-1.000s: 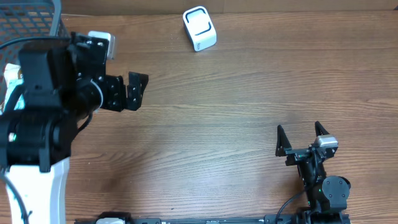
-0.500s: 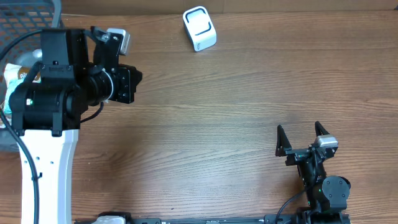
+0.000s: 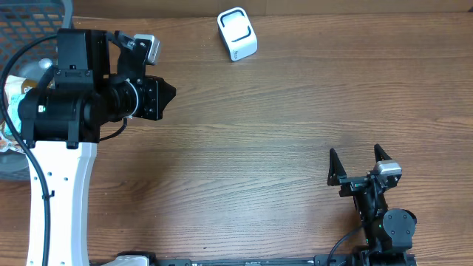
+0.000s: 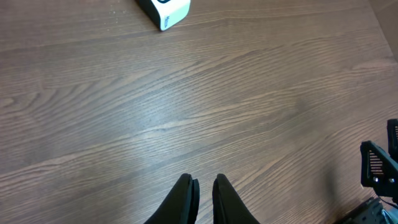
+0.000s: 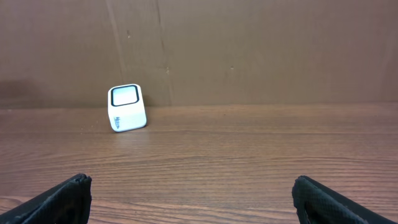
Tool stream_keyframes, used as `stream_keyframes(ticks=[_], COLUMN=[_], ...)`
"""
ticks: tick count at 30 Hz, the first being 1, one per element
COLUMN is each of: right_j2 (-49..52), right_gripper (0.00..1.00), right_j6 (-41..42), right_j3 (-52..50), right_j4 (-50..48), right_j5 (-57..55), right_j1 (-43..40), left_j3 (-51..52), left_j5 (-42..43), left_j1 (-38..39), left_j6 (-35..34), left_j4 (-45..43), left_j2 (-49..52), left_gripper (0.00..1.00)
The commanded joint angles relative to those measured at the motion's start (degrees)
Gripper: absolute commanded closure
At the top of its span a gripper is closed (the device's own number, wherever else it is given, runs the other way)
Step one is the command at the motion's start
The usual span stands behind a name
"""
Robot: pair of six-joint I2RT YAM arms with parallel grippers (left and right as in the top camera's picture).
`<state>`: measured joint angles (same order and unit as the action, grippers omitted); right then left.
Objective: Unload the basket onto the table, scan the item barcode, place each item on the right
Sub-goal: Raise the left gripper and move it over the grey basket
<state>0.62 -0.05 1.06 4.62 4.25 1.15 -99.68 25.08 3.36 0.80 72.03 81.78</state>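
Note:
A white barcode scanner (image 3: 237,34) with a dark window stands at the far edge of the wooden table; the left wrist view shows it as the scanner (image 4: 163,9) and the right wrist view as the scanner (image 5: 127,108). My left gripper (image 3: 168,94) hangs over the table's left side, pointing right. Its fingers (image 4: 186,193) stand almost together with nothing between them. My right gripper (image 3: 358,157) rests wide open at the front right, holding nothing. Packaged goods (image 3: 13,92), partly hidden under the left arm, lie in the basket; which is the item I cannot tell.
A grey wire basket (image 3: 37,22) fills the far left corner, mostly covered by the left arm. A brown wall (image 5: 249,50) rises just behind the scanner. The right arm's base (image 3: 388,225) sits at the front edge.
The left gripper went from wide open to shut, holding nothing. The left arm came down a little and its gripper tip edged right. The right arm has not moved.

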Motion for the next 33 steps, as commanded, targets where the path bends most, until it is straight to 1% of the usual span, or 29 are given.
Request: stream_keyframes(ticks=[1,2,3,6,8,9,11,12,15,18,20,23,27,33], right_j2=[-0.5,-0.5,-0.5,-0.5,-0.5,-0.5,-0.5,-0.5,-0.5,-0.5,-0.5,-0.5,-0.5,-0.5], right_gripper=[0.00,0.00,0.00,0.00,0.00,0.00,0.00,0.00,0.00,0.00,0.00,0.00,0.00,0.00], right_j6=[-0.2,-0.2,-0.2,-0.2,-0.2,-0.2,-0.2,-0.2,-0.2,-0.2,-0.2,-0.2,-0.2,-0.2], right_j3=[-0.6,-0.6,-0.6,-0.6,-0.6,-0.6,-0.6,-0.6,-0.6,-0.6,-0.6,-0.6,-0.6,-0.6], right_j4=[-0.2,-0.2,-0.2,-0.2,-0.2,-0.2,-0.2,-0.2,-0.2,-0.2,-0.2,-0.2,-0.2,-0.2], right_j5=[-0.1,-0.1,-0.1,-0.1,-0.1,-0.1,-0.1,-0.1,-0.1,-0.1,-0.1,-0.1,-0.1,-0.1], right_j1=[-0.3,-0.3,-0.3,-0.3,-0.3,-0.3,-0.3,-0.3,-0.3,-0.3,-0.3,-0.3,-0.3,-0.3], left_j3=[-0.9,-0.9,-0.9,-0.9,-0.9,-0.9,-0.9,-0.9,-0.9,-0.9,-0.9,-0.9,-0.9,-0.9], left_j5=[-1.7,-3.5,-5.4,-10.3,-11.8,-12.1,-13.0,-13.7,-17.2,-21.5,-25.5,-33.3,-39.1,-40.4], left_j1=[0.2,0.2,0.2,0.2,0.2,0.2,0.2,0.2,0.2,0.2,0.2,-0.1,-1.6,-7.2], left_j6=[-2.4,-3.7,-5.0,-7.2,-7.7,-7.7,-7.7,-7.8,-9.3,-11.6,-12.8,-15.7,-19.4,-16.9], left_j4=[0.0,-0.1,-0.1,-0.7,-1.0,-1.2,-1.9,-2.1,-2.4,-2.6,-3.3,-5.0,-8.2,-16.4], left_j2=[0.7,0.9,0.9,0.9,0.9,0.9,0.9,0.9,1.0,1.2,1.4,1.6,1.9,1.8], left_gripper=[0.85,0.80,0.71,0.59,0.44,0.40,0.25,0.20,0.18,0.13,0.09,0.00,0.00,0.00])
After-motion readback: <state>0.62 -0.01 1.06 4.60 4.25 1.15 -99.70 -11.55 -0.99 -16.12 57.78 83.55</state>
